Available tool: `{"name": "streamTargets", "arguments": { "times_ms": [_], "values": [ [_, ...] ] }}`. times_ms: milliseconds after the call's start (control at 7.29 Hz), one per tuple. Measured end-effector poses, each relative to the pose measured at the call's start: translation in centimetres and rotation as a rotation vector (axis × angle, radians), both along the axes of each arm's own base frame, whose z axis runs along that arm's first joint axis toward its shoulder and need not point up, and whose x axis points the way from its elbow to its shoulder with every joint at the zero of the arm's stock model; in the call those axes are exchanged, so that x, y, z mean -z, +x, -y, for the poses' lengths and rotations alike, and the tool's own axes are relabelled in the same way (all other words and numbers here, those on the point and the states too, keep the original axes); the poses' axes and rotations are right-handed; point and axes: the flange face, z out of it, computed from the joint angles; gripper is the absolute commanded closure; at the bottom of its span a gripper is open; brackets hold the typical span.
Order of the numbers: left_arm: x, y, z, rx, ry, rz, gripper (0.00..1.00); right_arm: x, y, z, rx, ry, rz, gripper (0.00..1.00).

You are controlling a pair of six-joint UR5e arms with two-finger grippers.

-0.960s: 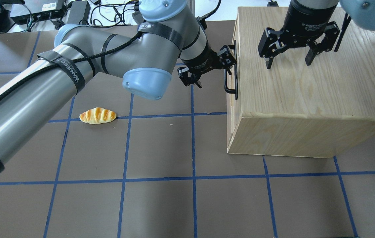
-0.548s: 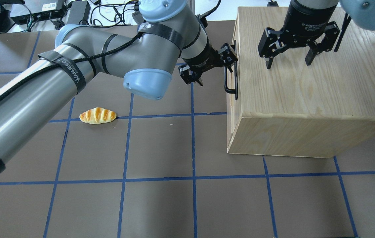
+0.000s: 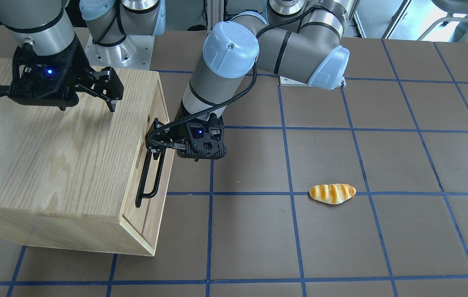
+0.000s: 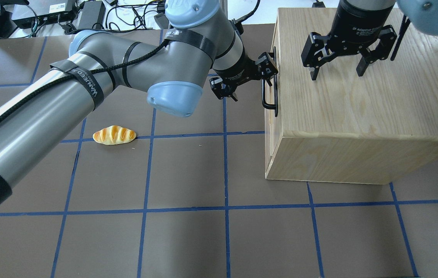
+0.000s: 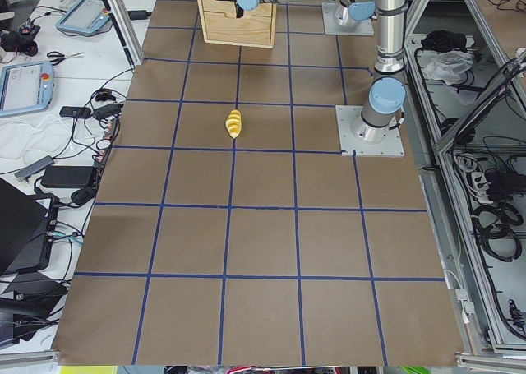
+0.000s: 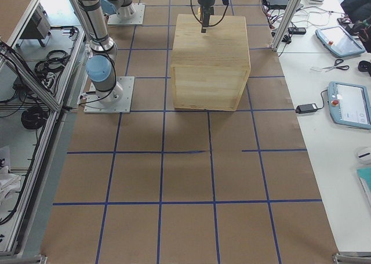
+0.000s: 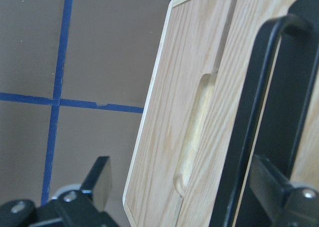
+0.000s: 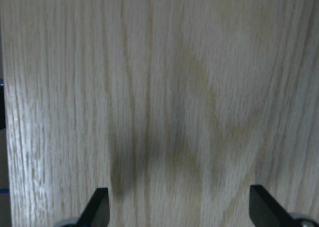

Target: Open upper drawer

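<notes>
The upper drawer (image 4: 275,125) sits in the face of the wood cabinet (image 4: 358,116) that is turned toward the robot's left arm. The cabinet stands on the robot's right half of the table (image 4: 188,239). The drawer front lies level with the rest of that face, so the drawer reads as shut. Its black bar handle (image 4: 263,94) runs along the front, standing off the wood.

The left gripper (image 7: 179,162) is at the far end of the handle with its jaws spread wide. In the left wrist view the bar passes between the two fingers, close to one of them. Contact cannot be confirmed, and nothing is clamped.

The right gripper (image 4: 336,75) hangs over the cabinet top near its far edge, jaws likewise released and pointing down at the wood. Whether the fingertips touch the top cannot be determined.

A bread roll (image 4: 114,135) lies on the table on the robot's left, well apart from the cabinet.
</notes>
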Motion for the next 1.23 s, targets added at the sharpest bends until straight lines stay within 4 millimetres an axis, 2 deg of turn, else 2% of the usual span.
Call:
{"name": "streamTargets", "arguments": {
  "times_ms": [1234],
  "values": [
    [1.04,0.29,0.81,-0.006,-0.035,0.054,0.00,0.00,0.00,0.00,0.001,0.000,0.000,0.00]
  ]
}}
